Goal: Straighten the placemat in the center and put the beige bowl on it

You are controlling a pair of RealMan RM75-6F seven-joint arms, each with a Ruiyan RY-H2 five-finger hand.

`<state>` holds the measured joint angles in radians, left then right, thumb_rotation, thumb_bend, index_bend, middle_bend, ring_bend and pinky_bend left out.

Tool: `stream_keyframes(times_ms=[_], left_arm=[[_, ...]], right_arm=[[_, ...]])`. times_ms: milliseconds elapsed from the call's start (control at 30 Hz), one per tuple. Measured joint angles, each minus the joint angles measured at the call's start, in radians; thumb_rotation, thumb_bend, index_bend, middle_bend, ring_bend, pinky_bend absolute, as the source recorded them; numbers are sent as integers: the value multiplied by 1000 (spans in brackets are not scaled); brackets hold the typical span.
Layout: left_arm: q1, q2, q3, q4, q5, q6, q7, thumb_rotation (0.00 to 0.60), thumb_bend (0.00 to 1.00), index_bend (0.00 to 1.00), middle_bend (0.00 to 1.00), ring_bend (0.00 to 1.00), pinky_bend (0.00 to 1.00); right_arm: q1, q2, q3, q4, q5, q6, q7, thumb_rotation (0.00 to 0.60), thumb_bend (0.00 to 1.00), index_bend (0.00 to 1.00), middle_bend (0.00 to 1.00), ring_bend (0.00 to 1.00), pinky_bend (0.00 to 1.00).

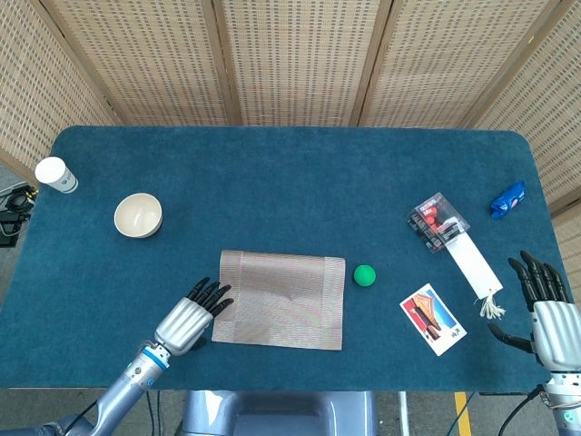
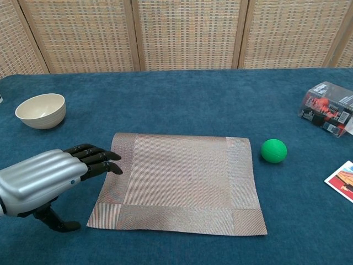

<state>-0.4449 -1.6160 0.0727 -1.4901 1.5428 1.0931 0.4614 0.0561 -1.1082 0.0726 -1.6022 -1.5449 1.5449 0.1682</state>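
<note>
1. A woven grey-brown placemat (image 1: 280, 300) is seen lying flat near the middle of the front half of the blue table (image 1: 290, 182), turned slightly out of line with the table's front edge.
2. The left hand (image 1: 189, 320) is held at the placemat's left edge; its fingers (image 2: 95, 158) are extended and slightly spread, with the tips reaching the mat's left border. Nothing is grasped by it. Whether the fingertips actually press on the mat cannot be told.
3. The beige bowl (image 1: 138, 216) is found upright on the table, behind and to the left of the placemat and well apart from it. It is not touched by either hand.
4. The right hand (image 1: 550, 313) is seen only in the head view, at the table's front right corner, with fingers stretched out and apart and nothing held.
5. A green ball (image 1: 364, 275) is placed just beside the placemat's right edge, not touching it.
6. A picture card (image 1: 433, 319) lies to the right of the ball, and a white bookmark with a tassel (image 1: 476, 270) lies further right.
7. A clear package with red contents (image 1: 438, 221) rests behind the bookmark, a blue object (image 1: 507, 200) near the right edge, and a white paper cup (image 1: 55, 174) at the far left.
</note>
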Motion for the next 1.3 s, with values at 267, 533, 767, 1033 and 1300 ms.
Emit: stream_keyframes(times_ms=[267,533,767,1033,1300], left_arm=[[-3,-26,-4,16,-11,-9,18,600,208,148,0,0,0],[-6,-48,-6,30,-14,-14,19,600,302,163,0,0,0],[-8,-65,-10,37,-10,-10,8,600,370,176,0,0,0],[-11,-86,-17,50,-12,-7,2,600,421,204,0,0,0],[-13,-99,-22,58,-11,-1,-9,600,515,246,0,0,0]], right_arm=[[-1,3,1,-1,0,2,12,600,140,71,0,0,0],[-1,5,2,-1,1,1,20,600,140,72,0,0,0],[0,7,2,-2,3,-1,26,600,140,72,0,0,0],[-1,9,2,-3,1,-1,29,600,140,72,0,0,0],[0,7,2,-3,1,-2,26,600,140,72,0,0,0]])
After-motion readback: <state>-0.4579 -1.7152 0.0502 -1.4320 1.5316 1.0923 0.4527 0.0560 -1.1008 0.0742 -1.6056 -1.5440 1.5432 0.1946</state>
